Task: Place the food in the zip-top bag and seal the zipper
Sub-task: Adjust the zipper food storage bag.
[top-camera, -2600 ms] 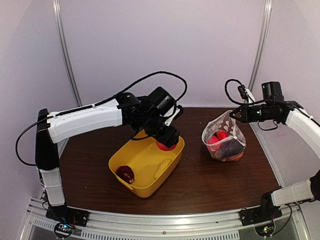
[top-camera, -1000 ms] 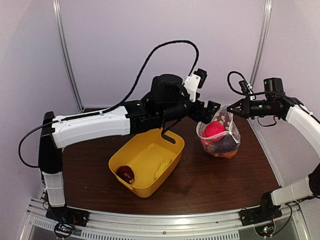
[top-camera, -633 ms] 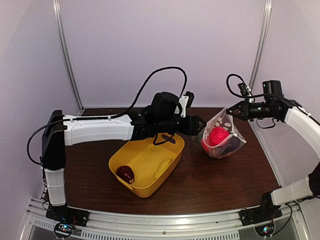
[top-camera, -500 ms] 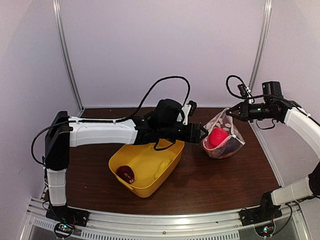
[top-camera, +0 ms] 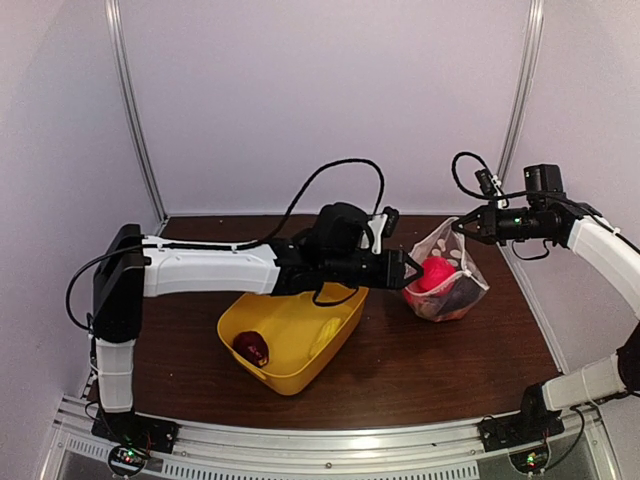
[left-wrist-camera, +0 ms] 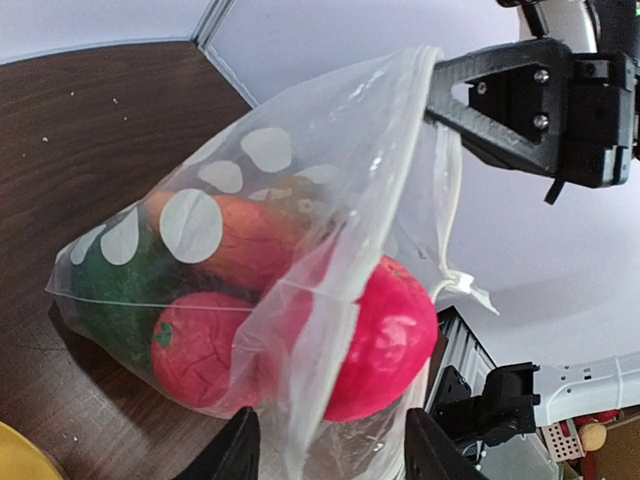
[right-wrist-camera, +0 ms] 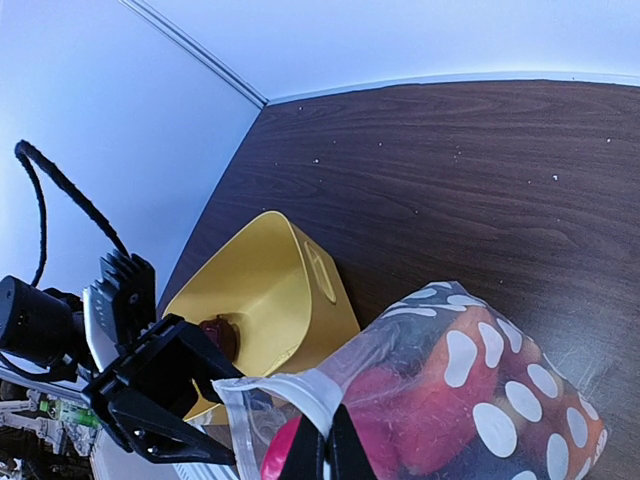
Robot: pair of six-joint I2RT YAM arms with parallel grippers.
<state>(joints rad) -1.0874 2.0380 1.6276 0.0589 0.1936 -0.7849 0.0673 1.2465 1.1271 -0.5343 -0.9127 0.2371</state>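
— Since a second ago the left gripper [top-camera: 410,270] has dropped from above the bag to its mouth, and the red fruit [top-camera: 436,271] now sits inside.

— What's around it?

— Under the outstretched left arm [top-camera: 210,268] a yellow tub [top-camera: 290,378] sits at 7 o'clock on the table [top-camera: 420,360]. It holds a dark red piece [top-camera: 250,347] and a yellow piece [top-camera: 326,337].

— And the bag?

— That zip-top bag [top-camera: 470,288] stands at 2 o'clock, mouth gaping toward 9 o'clock. An orange piece [left-wrist-camera: 250,240] and a green piece [left-wrist-camera: 110,290] are inside too. Its near film hangs between the left fingers [left-wrist-camera: 240,455].

— The arms?

— Left reaches flat toward 3 o'clock, fingers apart, clamping nothing I can see. The right gripper [top-camera: 462,228], at the bag's 12 o'clock, pinches the top edge by the unsealed zipper [right-wrist-camera: 285,385].
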